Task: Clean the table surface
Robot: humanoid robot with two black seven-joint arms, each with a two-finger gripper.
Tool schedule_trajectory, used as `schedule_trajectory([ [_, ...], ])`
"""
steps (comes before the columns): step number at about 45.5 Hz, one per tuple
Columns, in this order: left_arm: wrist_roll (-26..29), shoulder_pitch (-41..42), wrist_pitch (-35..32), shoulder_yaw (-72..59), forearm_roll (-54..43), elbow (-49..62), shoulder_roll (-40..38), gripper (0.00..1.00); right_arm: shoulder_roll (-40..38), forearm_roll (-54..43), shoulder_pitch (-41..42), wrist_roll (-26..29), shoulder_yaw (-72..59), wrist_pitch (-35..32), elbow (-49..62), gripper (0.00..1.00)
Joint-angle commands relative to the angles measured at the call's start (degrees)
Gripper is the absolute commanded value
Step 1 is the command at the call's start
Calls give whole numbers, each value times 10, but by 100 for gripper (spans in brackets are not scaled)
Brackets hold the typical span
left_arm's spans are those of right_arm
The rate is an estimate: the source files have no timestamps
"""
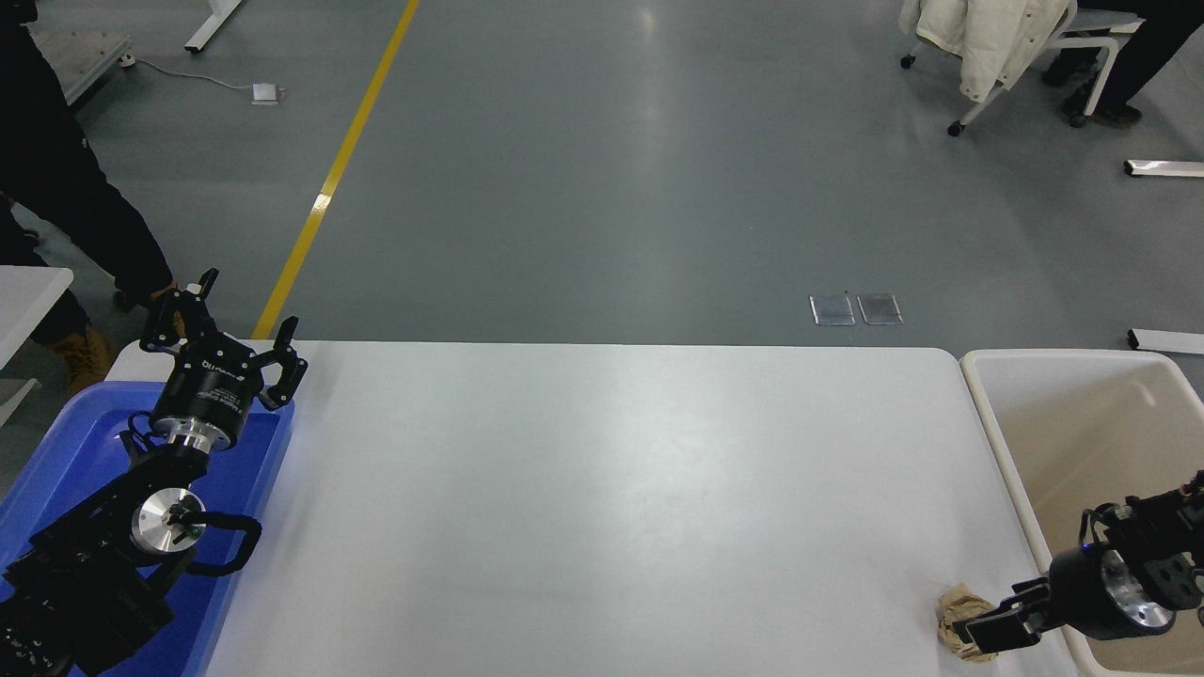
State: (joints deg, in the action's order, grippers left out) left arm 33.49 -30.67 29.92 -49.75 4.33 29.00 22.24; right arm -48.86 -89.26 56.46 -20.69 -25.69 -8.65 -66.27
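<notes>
The white table surface fills the lower middle of the head view. A crumpled wad of tan paper lies on it at the front right corner. My right gripper comes in from the right edge and sits low right at the wad, covering its right side. How its jaws stand on the paper is hidden. My left gripper is parked at the lower left above the blue tray, open and empty.
A cream-coloured rimmed bin stands against the table's right end, behind my right arm. A blue plastic tray lies at the left end under my left arm. A person stands at the far left. A chair with a coat is at the far right.
</notes>
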Motion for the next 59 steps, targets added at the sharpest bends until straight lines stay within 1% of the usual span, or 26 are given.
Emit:
schedule_trajectory([
  [1, 0, 0, 0, 0, 1, 0, 0, 100, 14, 4, -21, 0, 0, 16, 17, 100],
  [10, 0, 0, 0, 0, 1, 0, 0, 100, 29, 9, -26, 0, 0, 21, 32, 100],
  [32, 0, 0, 0, 0, 0, 0, 0, 100, 39, 20, -44, 0, 5, 38, 49, 100],
  [42, 0, 0, 0, 0, 0, 0, 0, 100, 49, 20, -69, 0, 19, 79, 83, 98],
  [46, 0, 0, 0, 0, 0, 0, 0, 100, 49, 19, -74, 0, 15, 81, 84, 97],
  [50, 0, 0, 0, 0, 0, 0, 0, 100, 49, 18, -80, -2, 9, 81, 88, 88],
  [55, 0, 0, 0, 0, 0, 0, 0, 100, 50, 15, -84, -2, 7, 81, 91, 73],
  [56, 0, 0, 0, 0, 0, 0, 0, 100, 50, 15, -84, -2, 7, 81, 91, 68],
  [57, 0, 0, 0, 0, 0, 0, 0, 100, 50, 15, -84, -2, 7, 81, 91, 61],
  [58, 0, 0, 0, 0, 1, 0, 0, 100, 50, 15, -84, -2, 6, 81, 91, 52],
  [59, 0, 0, 0, 0, 0, 0, 0, 100, 50, 15, -85, -2, 6, 80, 91, 40],
])
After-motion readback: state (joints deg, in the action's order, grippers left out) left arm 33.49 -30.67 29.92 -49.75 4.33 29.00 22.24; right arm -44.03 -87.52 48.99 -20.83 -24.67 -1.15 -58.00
